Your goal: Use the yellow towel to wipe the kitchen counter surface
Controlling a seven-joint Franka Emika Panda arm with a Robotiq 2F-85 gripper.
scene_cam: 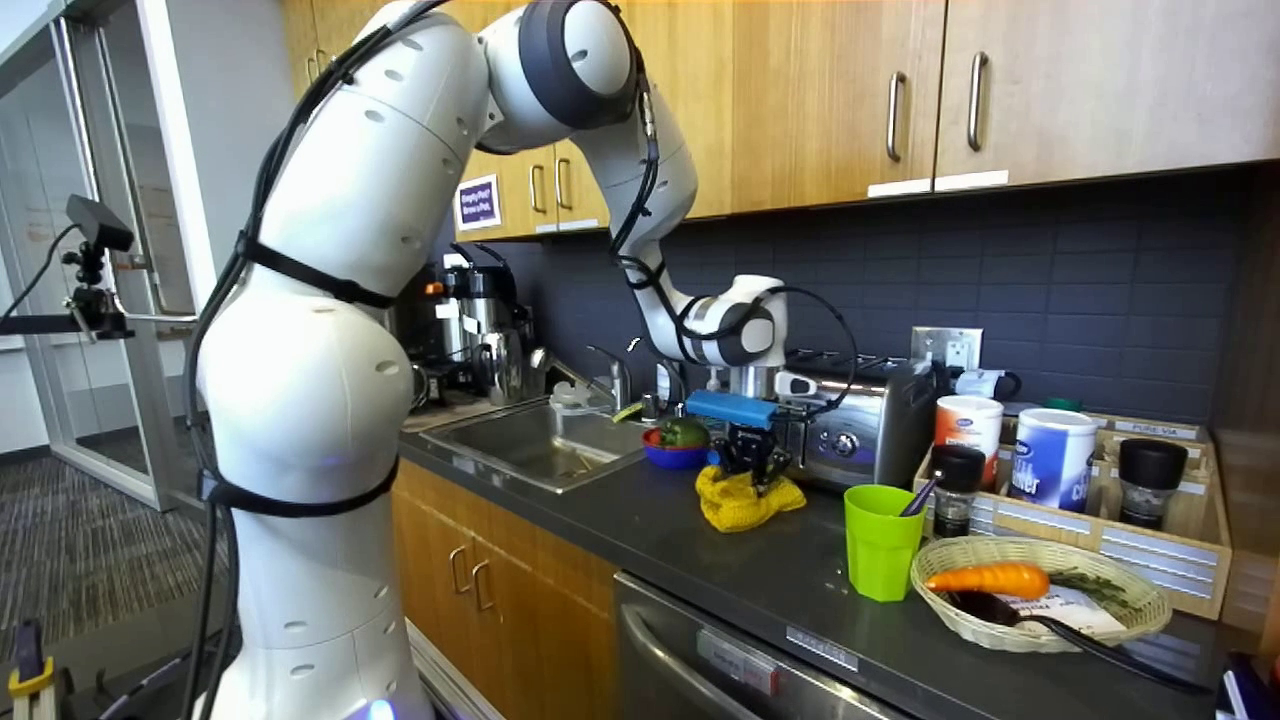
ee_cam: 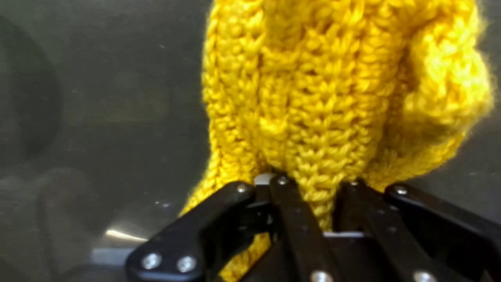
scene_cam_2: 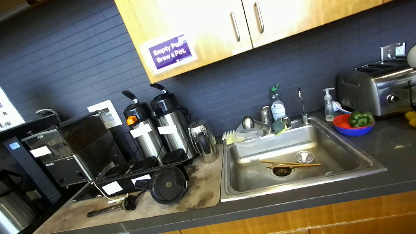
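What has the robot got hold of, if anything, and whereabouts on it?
The black two-fingered gripper holds the yellow knitted towel by a bunched fold, pinched from above; whether near an edge cannot be told.

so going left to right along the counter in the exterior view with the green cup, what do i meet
Left to right: sink, blue bowl, yellow towel, green cup, woven basket.

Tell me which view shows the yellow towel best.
The wrist view: the yellow towel shows closest, bunched in the gripper, though cropped. The exterior views show a smaller, uncropped towel or just a yellow sliver at the edge.
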